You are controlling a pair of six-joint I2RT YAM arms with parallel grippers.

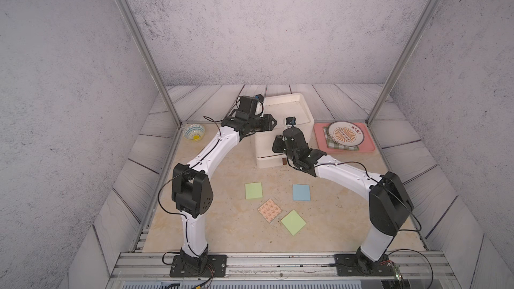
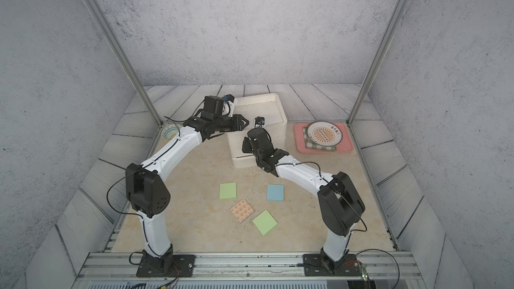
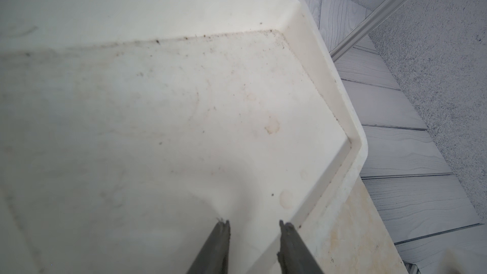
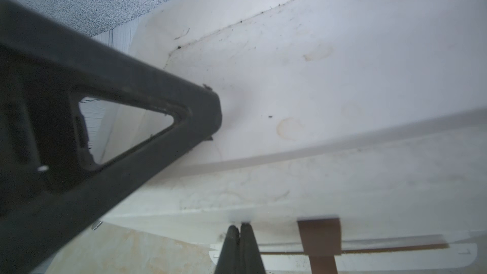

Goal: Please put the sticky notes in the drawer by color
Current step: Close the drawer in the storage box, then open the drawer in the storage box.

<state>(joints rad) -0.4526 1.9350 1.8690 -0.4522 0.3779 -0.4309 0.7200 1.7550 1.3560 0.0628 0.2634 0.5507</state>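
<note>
The drawer point(image 1: 264, 147) point(image 2: 238, 145), a white chest with a rimmed lid, is seen at 12 o'clock on the desk point(image 1: 222, 218) in both top views. Its stained lid fills the left wrist view.

The left gripper point(image 3: 254, 226) is held over the lid near one corner; its fingers point(image 3: 218, 243) are set apart and nothing is seen between them. Whether the lid is touched cannot be told.

The right gripper point(image 4: 239, 226) is pressed together with nothing clamped. It is placed at the chest's front face, just beside a dark brown tab handle point(image 4: 320, 235) point(image 1: 284, 161) and apart from it. Whether any drawer is pulled out cannot be told.

Four sticky notes are laid flat at 6 o'clock, well apart from the chest. A light green note point(image 1: 253, 190) point(image 2: 227, 190) is seen at 9 o'clock within the group and a light blue note point(image 1: 301, 192) point(image 2: 275, 192) at 3 o'clock. A peach printed note point(image 1: 269, 210) point(image 2: 242, 210) and a second green note point(image 1: 293, 222) point(image 2: 264, 222) are set towards 6 o'clock, corner almost to corner.

At 2 o'clock a pink tray point(image 1: 367, 145) is loaded with a checked cloth point(image 1: 342, 148) and a plate point(image 1: 345, 134). A patterned bowl point(image 1: 194, 132) is found at 10 o'clock.
</note>
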